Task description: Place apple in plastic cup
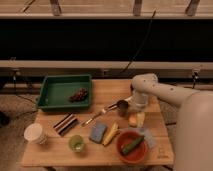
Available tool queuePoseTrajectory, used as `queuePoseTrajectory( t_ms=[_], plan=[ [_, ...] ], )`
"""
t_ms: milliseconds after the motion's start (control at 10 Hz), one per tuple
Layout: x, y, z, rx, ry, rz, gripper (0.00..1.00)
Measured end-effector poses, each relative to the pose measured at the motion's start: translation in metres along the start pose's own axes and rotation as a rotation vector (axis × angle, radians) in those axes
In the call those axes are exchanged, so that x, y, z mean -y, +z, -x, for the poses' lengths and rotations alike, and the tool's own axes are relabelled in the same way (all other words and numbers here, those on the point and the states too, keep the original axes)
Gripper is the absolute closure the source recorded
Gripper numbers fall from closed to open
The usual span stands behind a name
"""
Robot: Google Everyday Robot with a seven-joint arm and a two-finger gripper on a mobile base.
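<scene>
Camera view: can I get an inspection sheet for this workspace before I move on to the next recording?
Surface: wooden table, crowded.
Job's things: apple on the table's right side; plastic cup near the front edge, well apart from it.
Clutter: green tray holding grapes; paper cup; sponge; banana; metal cup; red bowl holding a cucumber.
Grippers: claw low, just above the apple.
Cables: black cable rising behind the table.
Surroundings: pale rail, dark above.
</scene>
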Motion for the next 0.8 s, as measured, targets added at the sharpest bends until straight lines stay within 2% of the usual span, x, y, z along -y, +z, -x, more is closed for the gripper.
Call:
queuePoseTrajectory(
  t_ms=[200,600,700,800],
  plan=[
    [-0.001,0.001,-0.002,-0.001,0.002,-0.007,0.48],
    [-0.001,-0.007,-0.007,0.006,0.019,-0.034,0.91],
    [-0.001,-0.011,-0.009,0.008,0.025,-0.041,0.98],
    [0.0,-0.019,-0.01,0.01,0.028,-0.052,1.0]
  ],
)
